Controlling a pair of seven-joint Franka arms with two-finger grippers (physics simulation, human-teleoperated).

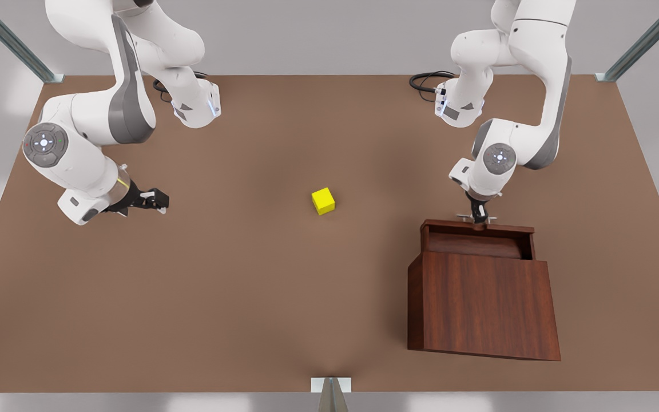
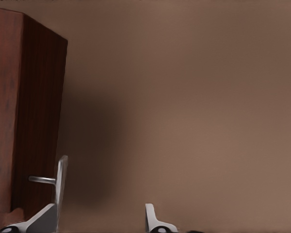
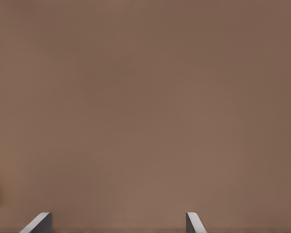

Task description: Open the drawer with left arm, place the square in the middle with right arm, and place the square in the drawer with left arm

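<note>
Drawer (image 1: 478,240) pulled out; left gripper (image 1: 479,217) at handle (image 1: 476,218), fingers apart.
Back off straight (avoid nudging the drawer); right gripper (image 1: 155,201), wide, waits at 9 o'clock of square (image 1: 323,201).

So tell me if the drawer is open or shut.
Open: the drawer sticks out of the cabinet, its inside showing, with the left gripper at its handle.

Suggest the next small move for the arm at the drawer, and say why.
Probably lift the left gripper off the handle and swing toward the yellow cube: the drawer is open, the cube rests mid-table, and the right gripper waits, open, apart.
</note>
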